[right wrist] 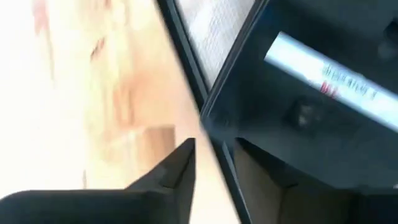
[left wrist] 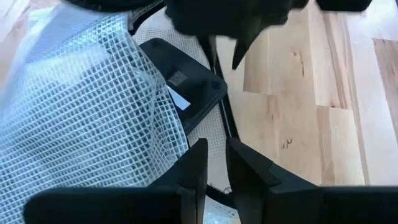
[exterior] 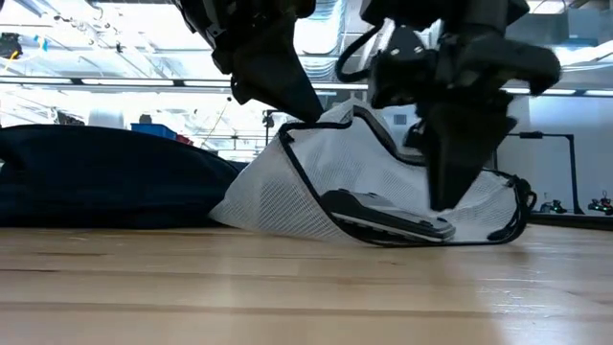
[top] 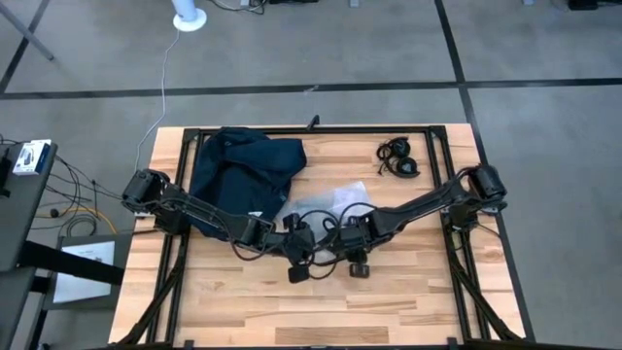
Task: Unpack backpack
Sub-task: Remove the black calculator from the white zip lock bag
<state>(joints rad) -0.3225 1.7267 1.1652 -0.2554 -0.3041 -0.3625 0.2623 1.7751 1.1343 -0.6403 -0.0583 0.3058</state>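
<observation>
Our left pincer (left wrist: 214, 163) sits at the middle of the surface (top: 398, 301), its fingers (left wrist: 194, 163) drawn close together on the black-trimmed edge of a white mesh pouch (exterior: 383, 182); from its own wrist view we see a thin strip of that edge in the narrow gap. Our right pincer (right wrist: 214, 158) is just beside it, over the same pouch. Its wrist view shows a black edge strip running between the two fingers, but we cannot tell whether they press on it.

From above, the pouch is only a pale patch (top: 335, 202) mostly covered by both arms. The low view shows what the high one hides: the pouch is lifted into a tent shape, with a flat black device (exterior: 388, 216) lying inside at its bottom. The left wrist view shows that device (left wrist: 180, 84) through the pouch's open side, bearing a white label.

The backpack (top: 243, 170) lies slumped at the far left part of the surface, just beside the pouch. A coil of black cable (top: 398, 157) rests far right, well apart.
</observation>
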